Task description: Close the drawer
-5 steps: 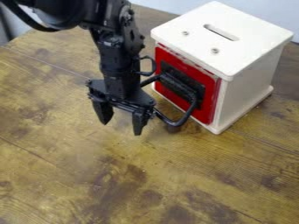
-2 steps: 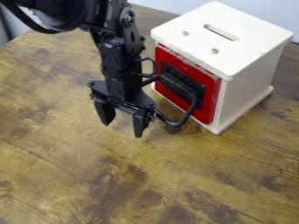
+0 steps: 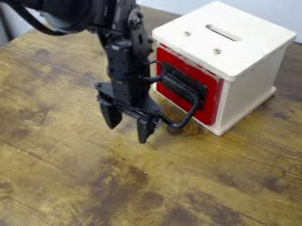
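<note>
The cream wooden box point(image 3: 236, 44) stands at the upper right of the table, with a slot in its top. Its red drawer point(image 3: 185, 81) faces left and looks nearly flush with the box. A black loop handle point(image 3: 179, 113) hangs from the drawer front toward the table. My black gripper point(image 3: 129, 124) hangs just left of the drawer, fingers pointing down and spread apart, open with nothing between them. The right fingertip point(image 3: 147, 132) sits close to the handle loop; whether they touch is unclear.
The worn brown wooden tabletop point(image 3: 106, 190) stretches to the left and front. My arm point(image 3: 83, 13) comes in from the upper left. The table's far edge runs along the top left corner.
The gripper has shifted slightly right and down, a little closer to the drawer handle. The drawer and box look unchanged.
</note>
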You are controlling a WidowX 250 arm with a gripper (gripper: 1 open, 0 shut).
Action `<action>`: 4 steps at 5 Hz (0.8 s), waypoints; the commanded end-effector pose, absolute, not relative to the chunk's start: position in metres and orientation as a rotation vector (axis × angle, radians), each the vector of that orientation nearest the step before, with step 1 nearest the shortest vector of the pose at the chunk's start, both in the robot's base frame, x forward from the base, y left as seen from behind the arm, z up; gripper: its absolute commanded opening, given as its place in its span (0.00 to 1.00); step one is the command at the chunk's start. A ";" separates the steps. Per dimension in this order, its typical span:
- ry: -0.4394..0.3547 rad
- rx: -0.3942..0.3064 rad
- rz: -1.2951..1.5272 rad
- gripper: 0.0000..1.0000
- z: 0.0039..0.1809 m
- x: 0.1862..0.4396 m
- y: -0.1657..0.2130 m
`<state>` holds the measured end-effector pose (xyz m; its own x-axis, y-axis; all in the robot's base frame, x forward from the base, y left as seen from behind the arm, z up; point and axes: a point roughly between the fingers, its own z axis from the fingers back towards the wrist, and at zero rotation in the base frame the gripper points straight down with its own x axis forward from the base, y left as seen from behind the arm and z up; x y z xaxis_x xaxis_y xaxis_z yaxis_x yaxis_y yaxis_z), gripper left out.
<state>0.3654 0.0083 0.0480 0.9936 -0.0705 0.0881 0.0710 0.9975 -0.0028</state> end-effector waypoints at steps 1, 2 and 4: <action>-0.209 0.002 -0.098 1.00 0.094 0.381 0.005; -0.201 0.000 -0.101 1.00 0.090 0.380 -0.005; -0.183 -0.003 -0.092 1.00 0.075 0.378 -0.003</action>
<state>0.3719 -0.0022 0.0567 0.9882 -0.0957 0.1198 0.0962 0.9954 0.0012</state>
